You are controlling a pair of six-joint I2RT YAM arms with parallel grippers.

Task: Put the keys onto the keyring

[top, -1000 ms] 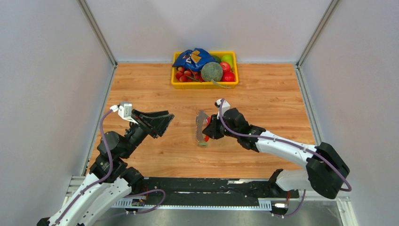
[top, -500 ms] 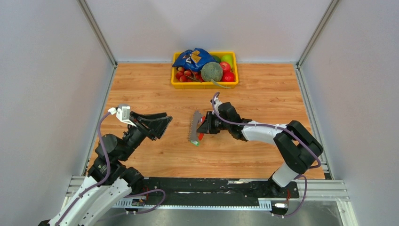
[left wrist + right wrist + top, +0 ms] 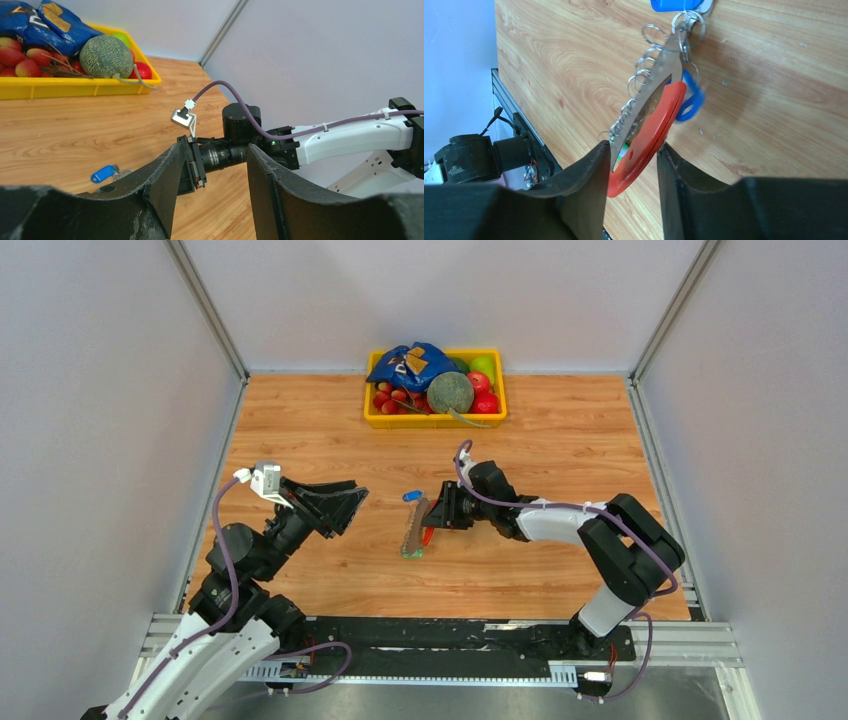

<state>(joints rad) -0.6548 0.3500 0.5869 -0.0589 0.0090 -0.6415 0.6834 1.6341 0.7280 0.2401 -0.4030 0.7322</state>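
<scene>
A: Largest to smallest, please.

B: Light-brown wooden table. At its far edge, rectangular yellow plastic tray, heaped with fruit and a blue bag; plays no part here.

A: And the arms?

B: Black two-finger left gripper: hovers left of the bunch, parted, holding nothing. Black two-finger right gripper: reaches in low from the right, straddling the keyring at mid-table.

A: Clamped or released?

B: Cannot tell. In the right wrist view, flanks the red curved plastic loop closely on both sides; contact not resolvable.

A: Parts of the bunch?

B: Silvery-grey flat metal strip edged with small wire rings, lying against the red loop. First small silver key with bright blue plastic head on the wood at the strip's far end, seemingly on a ring. Second blue-headed key, blurred, beside the loop, apparently ringed too. Small green tag at the near end.

A: Step in hand, then?

B: Probably letting go of a seemingly finished bunch. Open fully before retreating. Withdraw straight back along the loop, never sideways, to avoid snagging rings or dragging keys. Keep the left clear.
</scene>
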